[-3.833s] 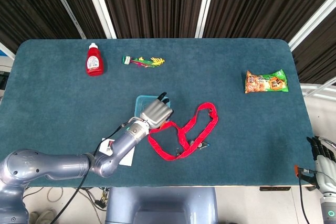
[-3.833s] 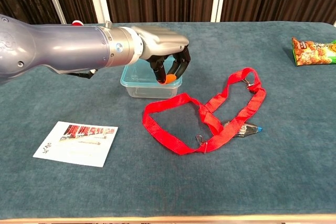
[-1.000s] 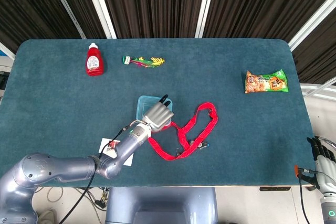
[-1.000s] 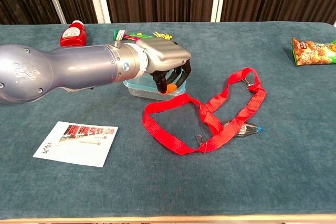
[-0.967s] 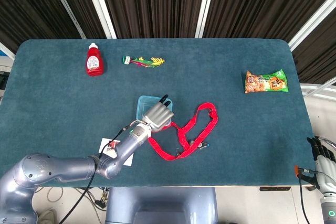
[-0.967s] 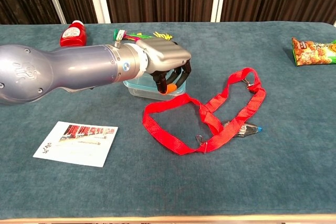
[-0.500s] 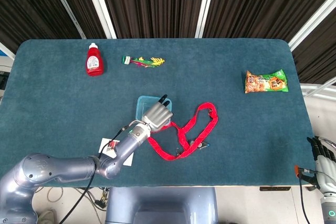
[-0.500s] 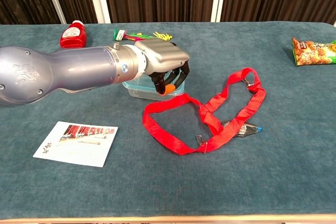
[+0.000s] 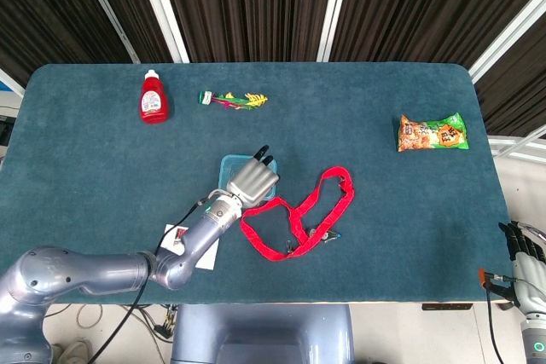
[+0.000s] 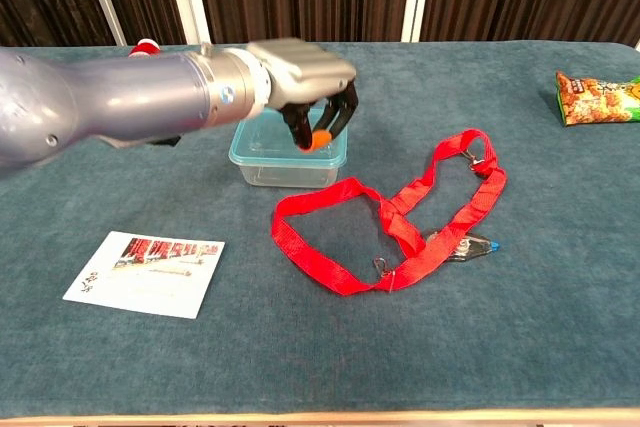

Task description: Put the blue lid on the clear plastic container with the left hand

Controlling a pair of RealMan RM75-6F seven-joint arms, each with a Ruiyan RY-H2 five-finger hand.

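The clear plastic container [image 9: 229, 170] [image 10: 287, 165] stands left of the table's middle, and the light blue lid [image 10: 262, 140] lies flat on top of it. My left hand [image 9: 252, 178] [image 10: 298, 69] hovers just above the lid's right part with its fingers curved downward and nothing held between them; an orange-tipped fingertip [image 10: 321, 139] hangs close over the lid. My right hand [image 9: 529, 268] hangs beside the table's near right corner, holding nothing.
A red strap [image 9: 299, 209] [image 10: 402, 213] with a clip lies right of the container. A printed card [image 10: 146, 272] lies near the front edge. A ketchup bottle [image 9: 153, 97], a colourful bundle [image 9: 232, 99] and a snack bag [image 9: 432, 133] lie farther back.
My left hand has moved slightly back over the container. The lid stays on the container. The right hand has not moved.
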